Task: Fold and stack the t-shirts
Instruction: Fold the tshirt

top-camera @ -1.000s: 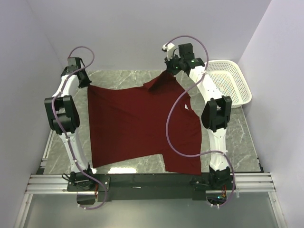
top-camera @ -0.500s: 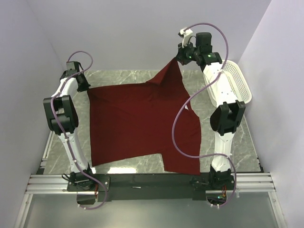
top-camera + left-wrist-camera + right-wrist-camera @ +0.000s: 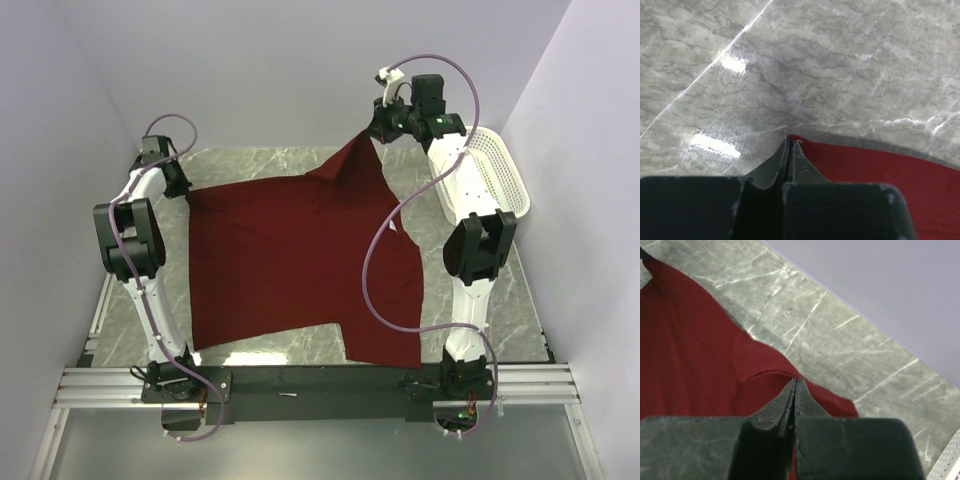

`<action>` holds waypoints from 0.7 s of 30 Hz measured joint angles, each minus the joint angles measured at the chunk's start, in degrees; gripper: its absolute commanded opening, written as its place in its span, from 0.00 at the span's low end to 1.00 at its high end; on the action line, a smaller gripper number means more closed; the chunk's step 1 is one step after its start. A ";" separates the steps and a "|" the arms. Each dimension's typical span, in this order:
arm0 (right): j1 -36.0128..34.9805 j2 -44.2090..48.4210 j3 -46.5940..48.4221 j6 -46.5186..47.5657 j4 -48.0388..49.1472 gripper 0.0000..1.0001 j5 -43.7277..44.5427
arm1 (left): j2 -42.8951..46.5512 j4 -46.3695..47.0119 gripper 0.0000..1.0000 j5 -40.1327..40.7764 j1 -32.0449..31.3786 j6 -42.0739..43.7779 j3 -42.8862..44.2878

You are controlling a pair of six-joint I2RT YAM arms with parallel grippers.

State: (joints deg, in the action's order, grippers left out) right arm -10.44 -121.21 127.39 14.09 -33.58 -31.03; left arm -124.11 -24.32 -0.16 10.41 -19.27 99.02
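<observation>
The maroon t-shirt (image 3: 290,260) lies spread over the marble table, its small white neck label (image 3: 391,227) showing near the right side. My left gripper (image 3: 183,187) is shut on the shirt's far left corner, low at the table; in the left wrist view its tips (image 3: 790,141) pinch the red cloth edge (image 3: 880,170). My right gripper (image 3: 374,135) is shut on the shirt's far right corner and holds it raised above the table, so the cloth rises to a peak. In the right wrist view the tips (image 3: 795,381) pinch the red fabric (image 3: 695,365).
A white perforated basket (image 3: 495,175) stands at the far right of the table. Bare marble (image 3: 260,160) shows behind the shirt and along the left side (image 3: 130,310). Walls close in on all three sides.
My right gripper has risen and moved back and right with the shirt corner, lifting the cloth into a peak. My left gripper has shifted slightly, still at the far left corner.
</observation>
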 measured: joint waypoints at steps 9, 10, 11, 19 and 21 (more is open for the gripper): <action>1.84 4.42 -4.96 -1.44 0.11 0.00 -2.84 | 4.33 4.96 0.00 -0.13 0.00 -0.13 -9.38; 1.92 5.25 -5.51 -1.51 0.15 0.00 -3.15 | 4.94 5.75 0.00 -0.20 0.00 -0.15 -9.97; 1.99 6.23 -6.08 -1.68 0.15 0.00 -3.56 | 5.51 6.47 0.00 -0.22 0.00 -0.17 -10.51; 2.34 10.78 -9.22 -2.27 1.44 0.00 -6.01 | 9.35 10.64 0.00 -0.57 0.02 -1.09 -13.73; 2.45 11.08 -10.14 -2.27 1.49 0.00 -6.16 | 9.90 11.52 0.00 -0.66 0.00 -1.25 -14.32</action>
State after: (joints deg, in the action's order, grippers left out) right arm -7.99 -110.13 117.25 11.81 -32.10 -37.19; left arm -114.21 -12.80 -0.82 10.41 -20.51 84.71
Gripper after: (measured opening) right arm 0.007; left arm 0.013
